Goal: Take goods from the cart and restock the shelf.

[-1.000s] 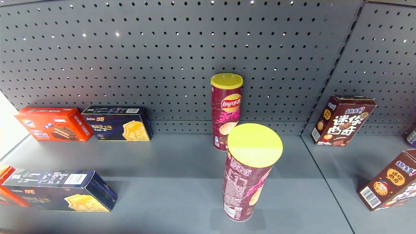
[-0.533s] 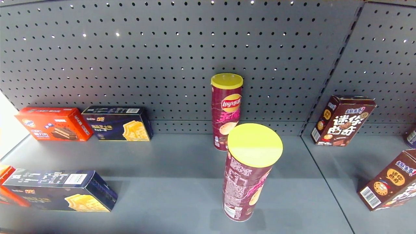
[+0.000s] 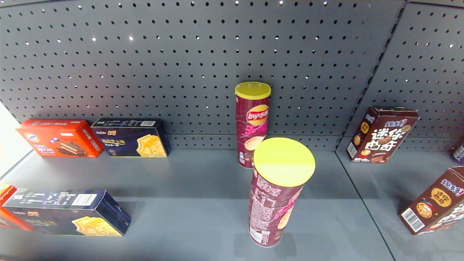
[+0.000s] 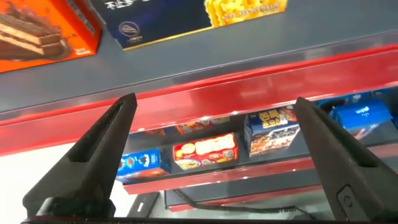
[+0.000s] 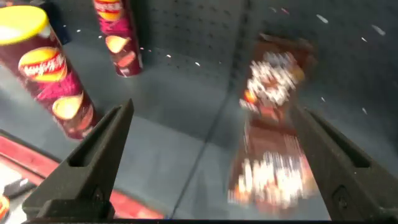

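Fingers (image 5: 93,163) of right gripper (image 5: 212,107) gape empty, brown boxes (image 5: 268,158) lying beyond.

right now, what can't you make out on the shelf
- Orange box, head view: cut off by the left edge and covered by the dark blue box.
- Dark item, head view: cut off by the right edge, kind unclear.
- Back can, head view: lower right hidden behind the front can.
- Brown boxes, right wrist view: blurred, count unclear.
- Small packs lower down, left wrist view: too small to identify.

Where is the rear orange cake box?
Head view: the orange cardboard cake box lies back left on the grey shelf, beside a dark blue cracker box.
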